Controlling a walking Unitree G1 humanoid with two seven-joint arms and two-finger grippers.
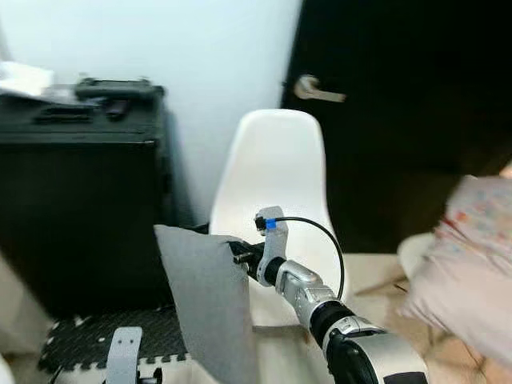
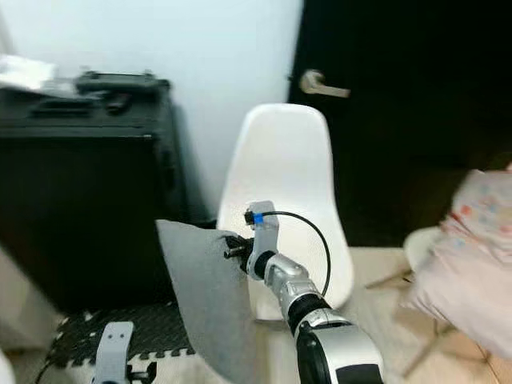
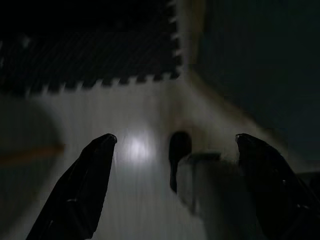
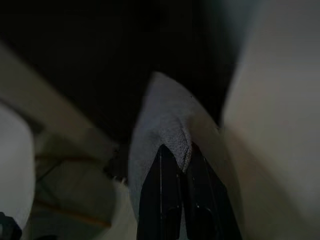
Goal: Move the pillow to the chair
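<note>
Grey pillow (image 1: 210,300): hanging by its upper corner, pinched in the right gripper (image 1: 240,254), held just in front of the white chair (image 1: 276,188), presumably for setting on the seat. Left gripper (image 3: 175,150): fingers spread, idle, low over the bare floor. Black case (image 1: 80,192): beside the chair.

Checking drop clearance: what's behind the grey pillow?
Behind the grey pillow, held by the right claw, stand the white chair and the black case. The pillow covers part of the chair's seat.
</note>
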